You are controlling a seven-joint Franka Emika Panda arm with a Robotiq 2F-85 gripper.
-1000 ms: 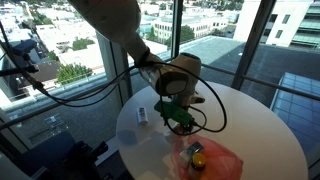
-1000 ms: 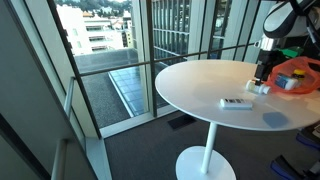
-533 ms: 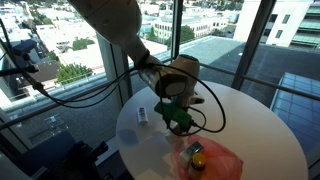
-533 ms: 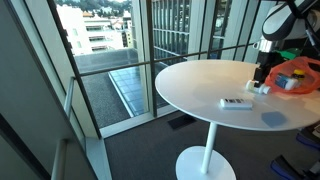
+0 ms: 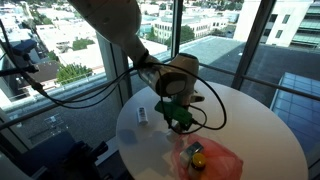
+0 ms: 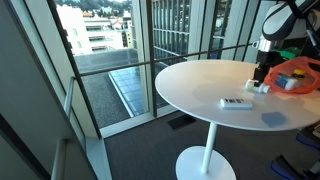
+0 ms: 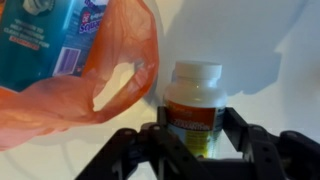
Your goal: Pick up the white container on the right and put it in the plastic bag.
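Wrist view: pincer [image 7: 193, 138] narrow around white pill bottle [image 7: 195, 100], fingers [image 7: 158, 135] against both sides as far as I see. Bottle on its side on white round table [image 7: 265, 60], white cap on, orange-yellow label. Just beside it, orange plastic bag [image 7: 112, 75], mouth toward bottle, blue-labelled packet [image 7: 50, 35] inside. In an exterior view I see pincer [image 5: 180, 120] low over table [image 5: 250, 120], bag [image 5: 215, 160] near it, small flat white device [image 5: 142, 115] apart, nearer table edge.
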